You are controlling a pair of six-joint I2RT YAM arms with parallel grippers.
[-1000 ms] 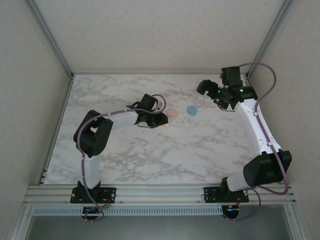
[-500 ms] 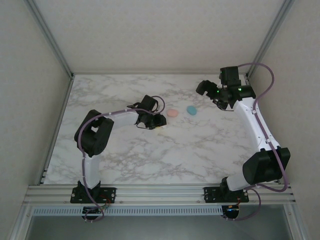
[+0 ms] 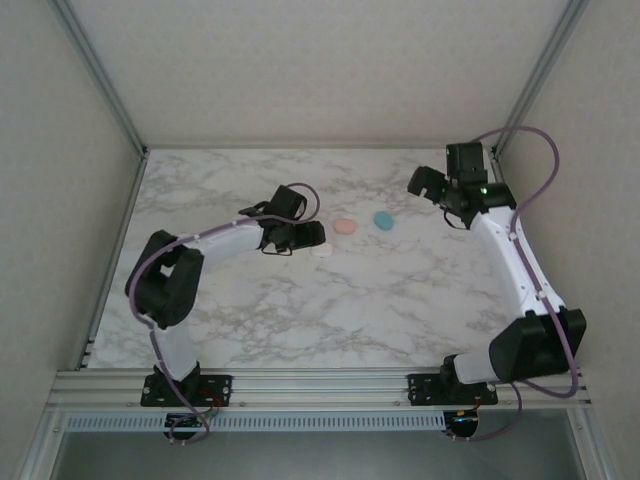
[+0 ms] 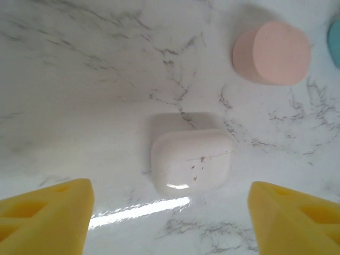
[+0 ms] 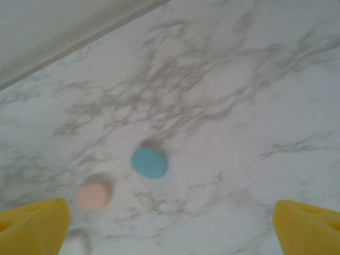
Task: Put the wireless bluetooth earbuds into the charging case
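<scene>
My left gripper (image 4: 170, 215) stands spread wide, its yellow fingertips (image 4: 42, 212) out at the two lower corners of the wrist view and nothing gripped between them. Straight ahead at twelve o'clock, centred on that gap but untouched, lies a glossy white rounded-square case (image 4: 191, 162), lid down as far as I can tell, flat on the white marble-patterned table (image 4: 79, 79). At about one o'clock beyond it sits a pale pink round piece (image 4: 272, 53), well clear of the white case, and a sliver of a teal round piece (image 4: 336, 34) shows at the right edge. From above, my left gripper (image 3: 305, 238) hangs low with the white case (image 3: 321, 251) just beside its tip at four o'clock. The pink piece (image 3: 345, 227) is at two o'clock from the case, and the teal piece (image 3: 383, 220) lies near it at three o'clock, the two apart. My right gripper (image 3: 425, 183) hovers at two o'clock from the teal piece, well apart from it. It is wide open and empty too (image 5: 170, 228), with its fingertips (image 5: 32, 226) far apart. Below it lie the teal piece (image 5: 149, 162), the pink one (image 5: 94, 195) at eight o'clock from that, and a blur of the white case (image 5: 77, 244).
</scene>
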